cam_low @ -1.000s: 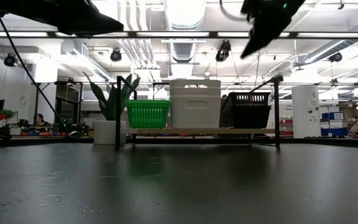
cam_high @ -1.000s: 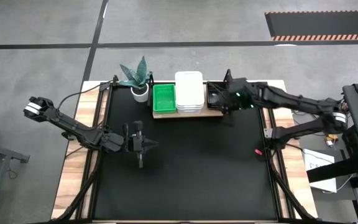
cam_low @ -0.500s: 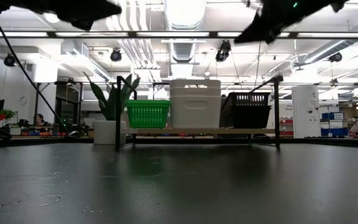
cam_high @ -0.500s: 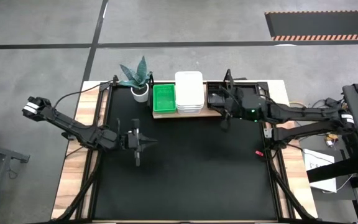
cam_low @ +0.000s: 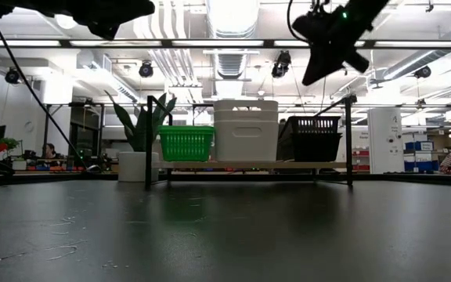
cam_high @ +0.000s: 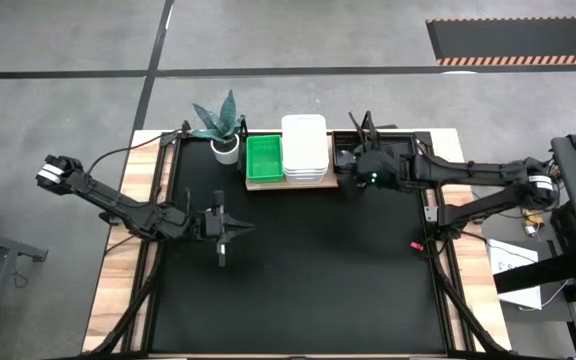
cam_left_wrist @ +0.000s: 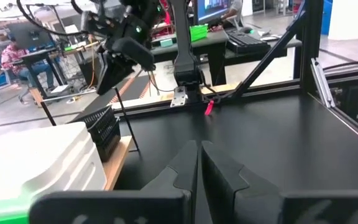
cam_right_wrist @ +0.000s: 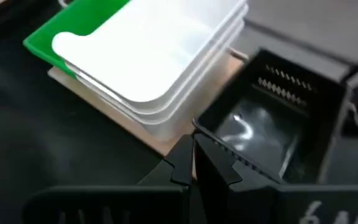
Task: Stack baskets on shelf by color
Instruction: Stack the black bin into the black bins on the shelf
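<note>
Your right pincer (cam_high: 360,172) hangs pressed together over the black basket (cam_high: 346,152) on the shelf (cam_high: 268,183); your left pincer (cam_high: 224,229) waits, also together.

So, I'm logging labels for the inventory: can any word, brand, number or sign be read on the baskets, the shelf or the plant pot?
None can be read.
green basket: no text shows.
white baskets: plain.
black basket: plain.
shelf: bare wood.
plant pot: plain.
Pale marks at the right wrist view's lower edge: too blurred to read.
</note>
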Robot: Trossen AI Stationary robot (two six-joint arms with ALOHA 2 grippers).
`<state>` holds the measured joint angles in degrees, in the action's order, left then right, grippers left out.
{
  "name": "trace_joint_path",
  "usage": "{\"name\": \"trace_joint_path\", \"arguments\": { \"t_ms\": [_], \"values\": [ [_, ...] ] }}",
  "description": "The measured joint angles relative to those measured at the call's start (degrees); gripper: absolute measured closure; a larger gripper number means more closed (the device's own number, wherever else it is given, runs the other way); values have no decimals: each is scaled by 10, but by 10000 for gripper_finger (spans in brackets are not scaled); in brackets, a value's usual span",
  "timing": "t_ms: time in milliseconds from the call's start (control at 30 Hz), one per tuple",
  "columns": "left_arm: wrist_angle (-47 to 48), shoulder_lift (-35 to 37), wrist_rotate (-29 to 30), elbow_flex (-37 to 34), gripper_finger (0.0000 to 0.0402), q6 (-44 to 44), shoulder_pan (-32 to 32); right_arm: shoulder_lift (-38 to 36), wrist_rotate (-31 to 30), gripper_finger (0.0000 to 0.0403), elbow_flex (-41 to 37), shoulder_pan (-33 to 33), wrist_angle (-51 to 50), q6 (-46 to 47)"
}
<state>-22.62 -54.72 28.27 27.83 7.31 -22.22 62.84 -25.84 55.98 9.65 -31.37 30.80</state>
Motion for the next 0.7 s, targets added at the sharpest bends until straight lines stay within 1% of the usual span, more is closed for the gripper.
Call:
{"name": "trace_joint_path", "arguments": {
  "t_ms": [67,167,233,333,467,633,700],
  "values": [
    [1,-1,0,0,396,1,0,18,4,394,47,0,-70,40],
    [1,-2,0,0,396,7,0,51,3,394,114,0,-179,51],
    [0,-2,0,0,396,5,0,71,3,394,147,2,-226,52],
    [0,-2,0,0,396,5,0,98,7,394,185,9,-267,46],
    [0,-4,0,0,396,5,0,142,42,394,226,40,-306,32],
    [1,-4,0,0,396,4,0,189,124,394,251,81,-312,-11],
    [1,-4,0,0,396,3,0,200,143,394,253,89,-317,-15]
  ]
}}
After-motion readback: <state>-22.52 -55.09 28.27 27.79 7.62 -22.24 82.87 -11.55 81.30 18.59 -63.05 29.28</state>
